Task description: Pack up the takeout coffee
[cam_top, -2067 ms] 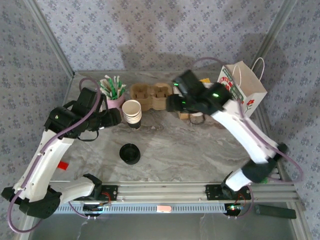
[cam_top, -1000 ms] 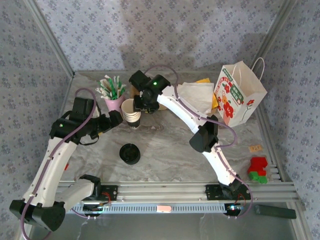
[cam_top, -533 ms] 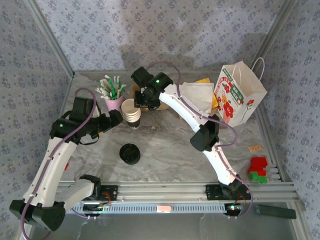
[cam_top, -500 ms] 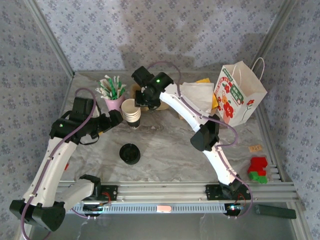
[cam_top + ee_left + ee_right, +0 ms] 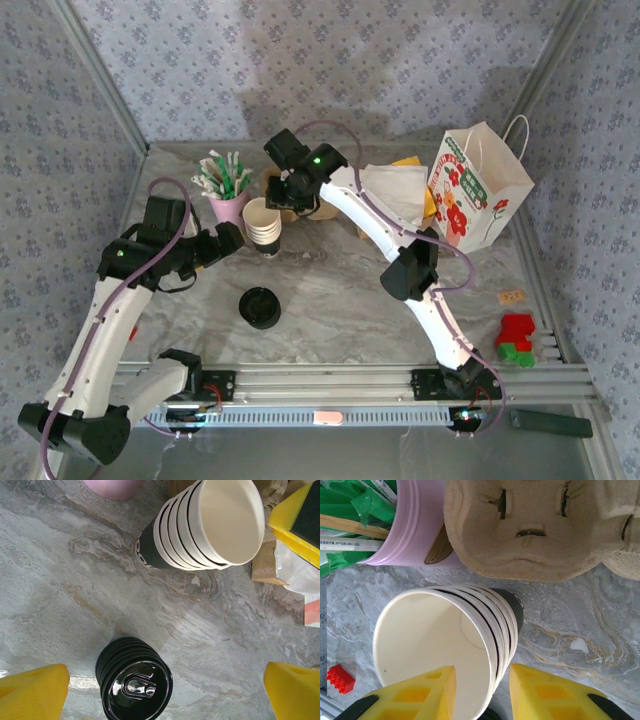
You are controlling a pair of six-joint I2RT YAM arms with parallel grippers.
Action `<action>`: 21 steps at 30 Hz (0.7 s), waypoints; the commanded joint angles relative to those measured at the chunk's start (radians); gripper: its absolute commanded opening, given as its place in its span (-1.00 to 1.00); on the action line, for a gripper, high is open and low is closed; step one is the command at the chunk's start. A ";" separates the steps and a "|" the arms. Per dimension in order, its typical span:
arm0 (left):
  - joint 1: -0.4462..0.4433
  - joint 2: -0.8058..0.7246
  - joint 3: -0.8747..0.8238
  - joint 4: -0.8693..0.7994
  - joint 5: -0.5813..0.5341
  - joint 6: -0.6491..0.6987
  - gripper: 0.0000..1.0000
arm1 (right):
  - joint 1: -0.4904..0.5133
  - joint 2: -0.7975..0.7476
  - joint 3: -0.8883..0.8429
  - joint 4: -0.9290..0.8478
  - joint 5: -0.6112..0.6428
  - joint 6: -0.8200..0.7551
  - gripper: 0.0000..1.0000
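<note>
The takeout coffee is out of view. A stack of lidless paper cups [image 5: 263, 222] stands on the marble table [image 5: 340, 290]. My right gripper [image 5: 284, 201] reaches it from the far right. In the right wrist view this gripper [image 5: 482, 672] has one finger inside the top cup [image 5: 435, 650] and the other outside, closed in on the stacked rims. A stack of black lids [image 5: 260, 307] stands nearer the front. My left gripper [image 5: 226, 242] hovers wide open left of the cups. In its wrist view the left gripper [image 5: 165, 692] has the lid stack [image 5: 134, 685] between its fingertips.
A pink cup of wrapped straws [image 5: 228, 185] and a cardboard cup carrier [image 5: 535, 525] stand just behind the cups. Napkins [image 5: 395, 190] and a flowered paper bag [image 5: 480, 190] are at the back right. A red and green toy [image 5: 515, 335] lies front right.
The right arm swung from beside the bag to the cup stack, then its jaws narrowed around the rim. The left arm came down slightly and opened wider.
</note>
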 commanded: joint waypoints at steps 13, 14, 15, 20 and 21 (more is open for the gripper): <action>0.009 -0.001 0.035 -0.022 -0.014 0.010 0.99 | 0.008 0.046 0.029 -0.015 0.022 -0.022 -0.46; 0.009 -0.002 0.035 -0.022 -0.013 0.009 0.99 | 0.008 0.045 0.029 -0.014 0.023 -0.022 -0.50; 0.009 -0.001 0.035 -0.021 -0.014 0.008 0.99 | 0.009 0.044 0.029 -0.012 0.027 -0.022 -0.53; 0.009 0.000 0.034 -0.019 -0.012 0.005 0.99 | 0.017 0.034 0.030 -0.015 0.047 -0.022 -0.67; 0.009 -0.001 0.035 -0.019 -0.012 0.004 0.99 | 0.019 0.031 0.029 -0.015 0.049 -0.023 -0.69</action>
